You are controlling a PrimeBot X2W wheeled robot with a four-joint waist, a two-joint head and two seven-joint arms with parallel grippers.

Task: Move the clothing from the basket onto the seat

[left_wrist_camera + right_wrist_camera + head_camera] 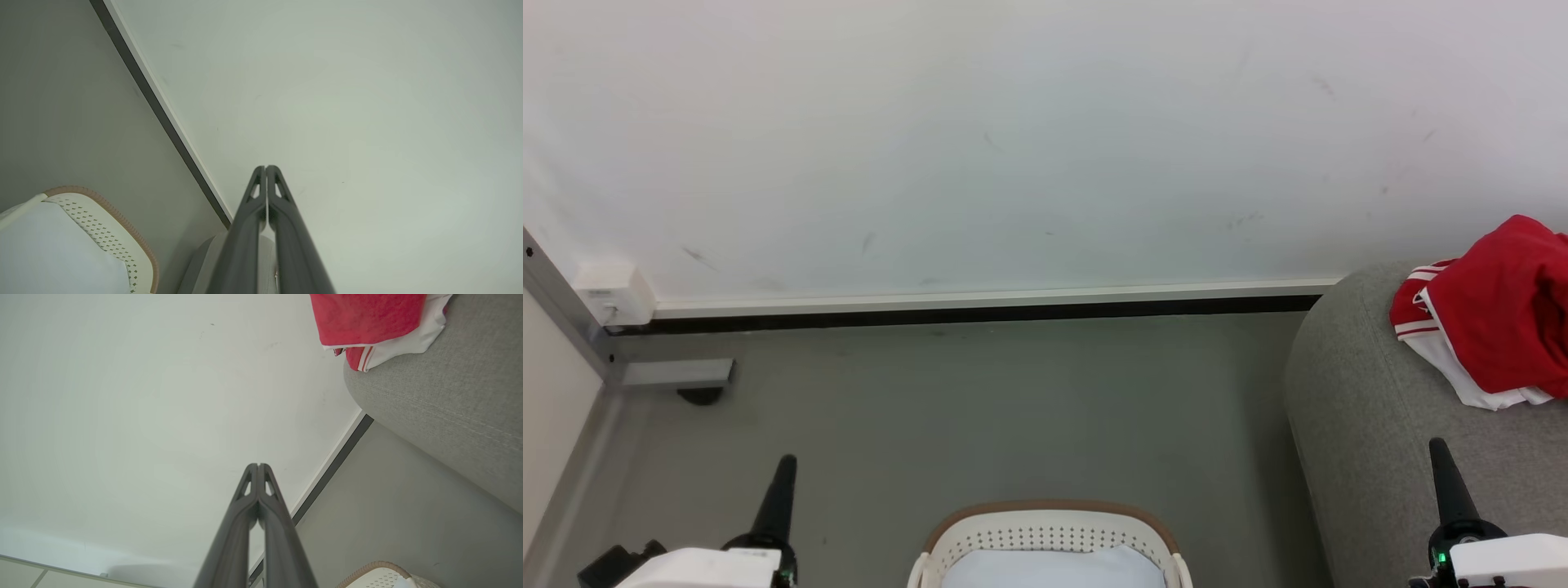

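Though both jaws pinched together, empty: clothing (1503,318) on seat (1356,425), grey floor (1013,408) between seat and basket (1045,535).

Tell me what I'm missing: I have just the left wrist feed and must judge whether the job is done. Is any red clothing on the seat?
Observer: Yes. A heap of red clothing with white panels lies on the seat, at its end by the wall.
Operator: Is the right gripper holding any of it?
Observer: No. The right gripper has its fingers pressed together on nothing, apart from the heap.
Operator: Anything over on the robot's left to watch for?
Observer: A small white box sits low against the wall, in the corner on the robot's left.
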